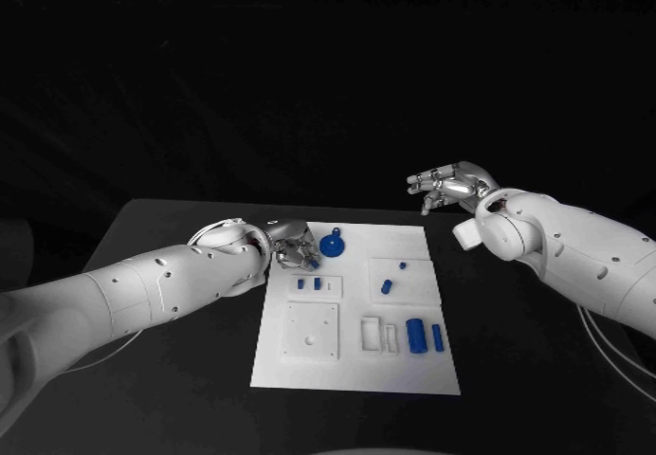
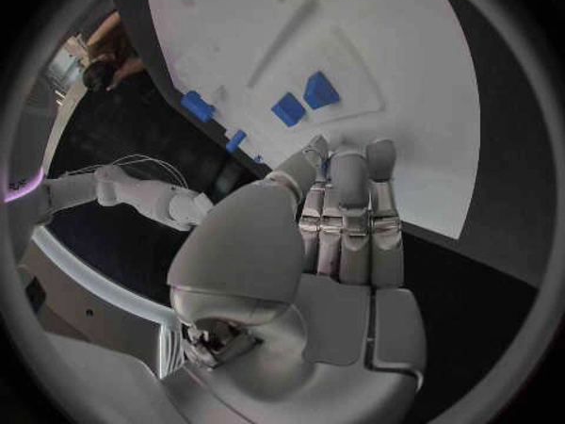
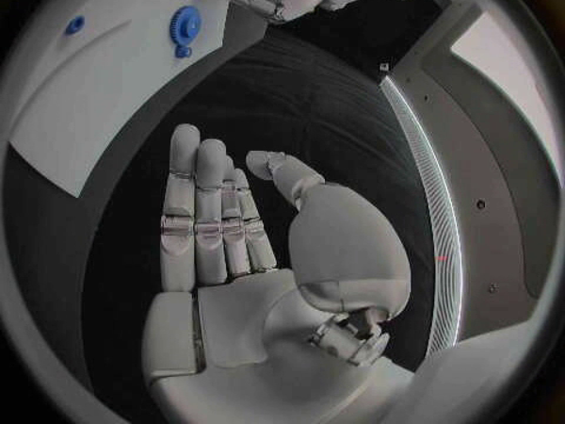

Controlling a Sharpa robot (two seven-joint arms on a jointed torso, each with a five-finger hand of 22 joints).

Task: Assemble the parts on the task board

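The white task board point(image 1: 353, 365) lies in the middle of the black table. A blue gear point(image 1: 333, 247) sits near its far edge, also in the right wrist view point(image 3: 186, 21). Two small blue blocks point(image 1: 309, 282) lie just nearer, seen in the left wrist view too point(image 2: 304, 100). My left hand point(image 1: 290, 248) hovers at the board's far left edge beside the gear, its fingertips holding a small blue piece; I cannot tell if they touch the gear. My right hand point(image 1: 448, 188) is raised beyond the board's far right corner, its fingers point(image 3: 212, 217) spread and empty.
Two blue cylinders point(image 1: 426, 336) lie at the board's right near side, next to white frames point(image 1: 373, 334). A raised white square plate point(image 1: 312, 330) takes the left near side. Two small blue pins point(image 1: 393, 277) rest on the right middle. Black table surrounds the board.
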